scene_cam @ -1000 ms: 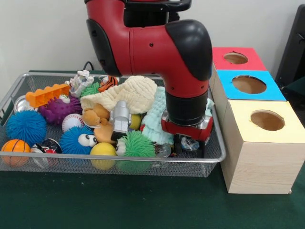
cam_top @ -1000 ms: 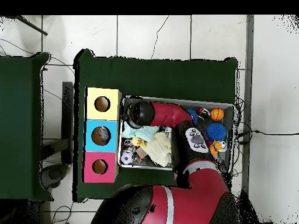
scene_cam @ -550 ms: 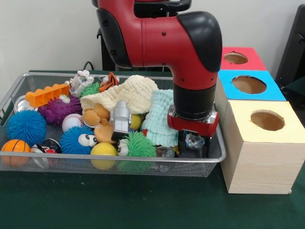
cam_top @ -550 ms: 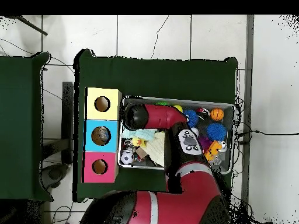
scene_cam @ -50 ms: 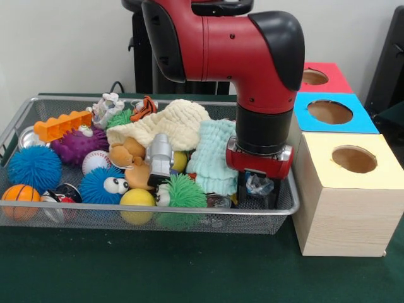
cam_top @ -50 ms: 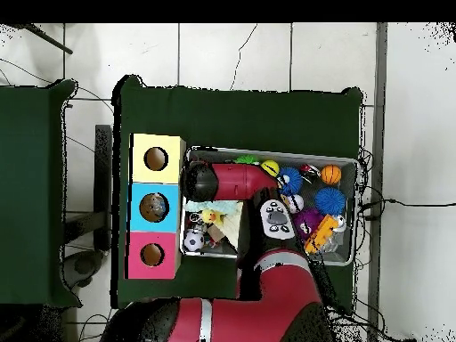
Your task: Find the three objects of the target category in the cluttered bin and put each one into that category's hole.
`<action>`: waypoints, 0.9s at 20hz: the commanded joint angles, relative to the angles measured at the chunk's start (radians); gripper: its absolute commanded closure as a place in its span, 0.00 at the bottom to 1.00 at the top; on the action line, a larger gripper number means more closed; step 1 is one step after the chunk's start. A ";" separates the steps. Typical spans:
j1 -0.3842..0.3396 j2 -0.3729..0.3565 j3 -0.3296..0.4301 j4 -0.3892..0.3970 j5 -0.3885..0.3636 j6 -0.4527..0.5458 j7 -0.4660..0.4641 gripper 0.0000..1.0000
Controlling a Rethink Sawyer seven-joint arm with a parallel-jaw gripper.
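A small clear crumpled object (scene_cam @ -50 ms: 259,184) sits loose between the open fingers of the gripper (scene_cam @ -50 ms: 258,189), in the wire bin's (scene_cam @ -50 ms: 145,218) end nearest the yellow box (scene_cam @ -50 ms: 344,196), beside a pale green cloth (scene_cam @ -50 ms: 214,158).

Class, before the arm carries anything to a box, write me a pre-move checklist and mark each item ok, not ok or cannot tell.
1. Gripper holds something: not ok, the fingers are open around a small crinkled clear object.
2. Object lifted above the wire bin rim: not ok, it sits down in the bin.
3. Object's category known: cannot tell.
4. Yellow box hole unblocked: ok.
5. Blue box and red box holes unblocked: ok.
6. Mint cloth not snagged by the arm: cannot tell, it lies right beside the wrist.
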 commanded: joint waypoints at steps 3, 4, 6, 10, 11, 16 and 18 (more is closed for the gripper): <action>0.023 0.066 0.029 0.093 0.034 0.007 0.135 0.00; 0.023 0.070 0.027 0.092 0.033 0.002 0.133 0.00; 0.021 0.071 0.025 0.095 0.032 -0.005 0.131 0.00; 0.040 0.058 0.011 0.108 0.055 0.012 0.167 0.00; 0.049 0.055 0.003 0.111 0.066 0.020 0.184 0.00; 0.139 0.058 -0.096 0.103 0.116 0.036 0.285 0.00; 0.173 0.063 -0.134 0.103 0.135 0.035 0.312 0.00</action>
